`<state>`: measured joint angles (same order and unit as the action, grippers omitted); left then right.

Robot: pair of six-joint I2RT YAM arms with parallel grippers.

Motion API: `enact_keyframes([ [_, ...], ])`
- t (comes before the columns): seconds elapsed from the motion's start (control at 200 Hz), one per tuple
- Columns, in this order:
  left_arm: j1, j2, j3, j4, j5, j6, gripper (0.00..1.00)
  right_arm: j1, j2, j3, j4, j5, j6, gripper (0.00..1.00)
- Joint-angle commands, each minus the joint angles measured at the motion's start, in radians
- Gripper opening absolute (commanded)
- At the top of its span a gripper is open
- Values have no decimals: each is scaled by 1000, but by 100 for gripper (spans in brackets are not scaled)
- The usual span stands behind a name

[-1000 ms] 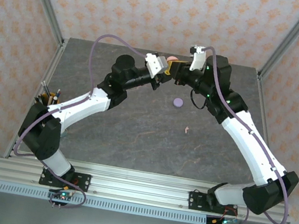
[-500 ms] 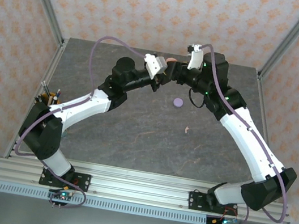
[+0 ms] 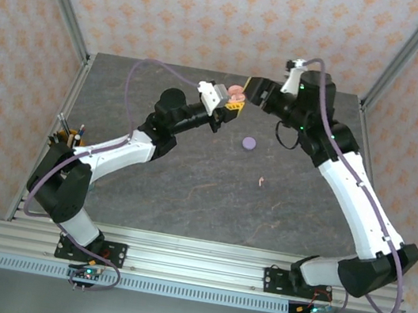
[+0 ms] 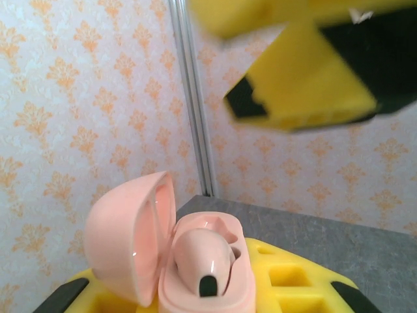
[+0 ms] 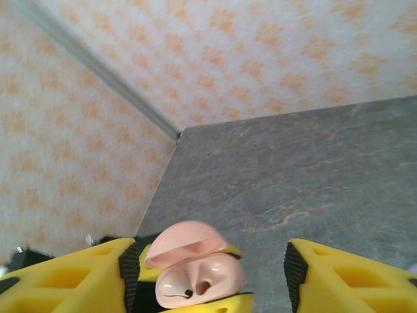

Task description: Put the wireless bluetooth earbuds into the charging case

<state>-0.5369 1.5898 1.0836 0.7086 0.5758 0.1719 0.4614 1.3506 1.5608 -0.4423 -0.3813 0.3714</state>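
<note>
Left gripper (image 3: 234, 100) is clamped on the open pink case (image 3: 237, 91), held up off the table (image 3: 188, 185) near the back edge. In the left wrist view the lid (image 4: 130, 241) is tipped back to the left and one pink earbud (image 4: 199, 257) sits in the left slot of the base, stem end facing the camera. The slot beside it is partly hidden, so I can't tell what is in it.

Right gripper (image 3: 254, 91) hangs just beside the case with its jaws spread wide and nothing in them. In the right wrist view its yellow fingers (image 5: 65, 280) stand far apart, with the case seen between and beyond them, not touching.

On the table, a closed lilac case (image 3: 249, 142) lies in front of the grippers. A loose pink earbud (image 3: 260, 182) lies nearer the arm bases, well apart from both cases. A pen cup (image 3: 68, 135) stands at the left edge.
</note>
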Motion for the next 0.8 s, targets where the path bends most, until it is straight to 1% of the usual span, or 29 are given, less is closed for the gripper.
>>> enact_keyframes([
  [0.0, -4, -54, -34, 65, -31, -12, 0, -37, -90, -26, -80, 79, 104, 63],
  [0.185, -2, -123, -90, 59, -48, -3, 0, -52, -102, -116, -284, 240, 133, 63],
  [0.35, -1, -201, -156, 42, -68, 11, 0, -69, -49, -239, -393, 326, 170, 63],
  [0.545, -1, -286, -230, 39, -83, -9, 0, -78, 89, -354, -429, 348, 232, 62],
  [0.686, -1, -348, -282, 20, -95, -12, 0, -79, 192, -395, -389, 313, 271, 59],
  [0.796, -1, -398, -320, 4, -107, -6, 0, -78, 269, -392, -373, 279, 284, 57],
])
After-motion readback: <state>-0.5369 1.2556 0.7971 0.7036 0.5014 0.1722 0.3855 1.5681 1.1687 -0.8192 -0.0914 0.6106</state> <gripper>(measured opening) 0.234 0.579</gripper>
